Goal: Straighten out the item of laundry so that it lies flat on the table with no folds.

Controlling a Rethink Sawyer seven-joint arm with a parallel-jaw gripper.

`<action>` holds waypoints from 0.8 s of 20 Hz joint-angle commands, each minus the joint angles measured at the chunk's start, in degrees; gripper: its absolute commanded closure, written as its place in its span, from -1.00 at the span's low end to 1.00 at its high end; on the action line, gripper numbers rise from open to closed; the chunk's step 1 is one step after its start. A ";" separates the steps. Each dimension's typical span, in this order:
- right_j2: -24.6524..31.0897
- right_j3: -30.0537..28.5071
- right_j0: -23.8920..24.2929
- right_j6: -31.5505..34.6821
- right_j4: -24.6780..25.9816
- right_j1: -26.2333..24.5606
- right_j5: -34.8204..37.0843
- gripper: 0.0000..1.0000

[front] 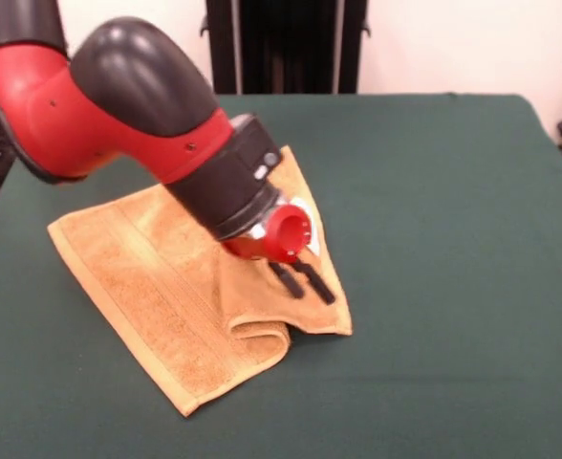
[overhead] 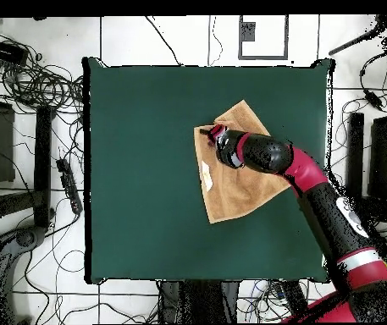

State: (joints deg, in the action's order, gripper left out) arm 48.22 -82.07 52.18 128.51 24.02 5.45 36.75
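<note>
Front view: terry towel [front: 157, 287] rumpled, corner folded; fingers [front: 302, 280] slightly apart, empty.

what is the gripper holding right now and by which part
Cannot be told for sure: the gripper sits low over the folded near part of the towel, fingers close together, but no cloth is visibly pinched.

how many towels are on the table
1. The orange-tan towel lies on the green table under the gripper, with one edge rolled into a fold on the side facing the front camera. No others show.
</note>
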 commanded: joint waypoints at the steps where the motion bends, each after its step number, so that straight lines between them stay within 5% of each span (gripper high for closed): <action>1: 2.31 -5.90 -4.64 -11.06 -0.97 -5.25 5.27 -1.00; 16: 2.90 -3.85 -5.75 -10.63 -0.81 -6.56 5.40 -1.00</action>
State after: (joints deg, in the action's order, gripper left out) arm 50.50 -84.20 50.72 128.51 24.01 2.19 36.78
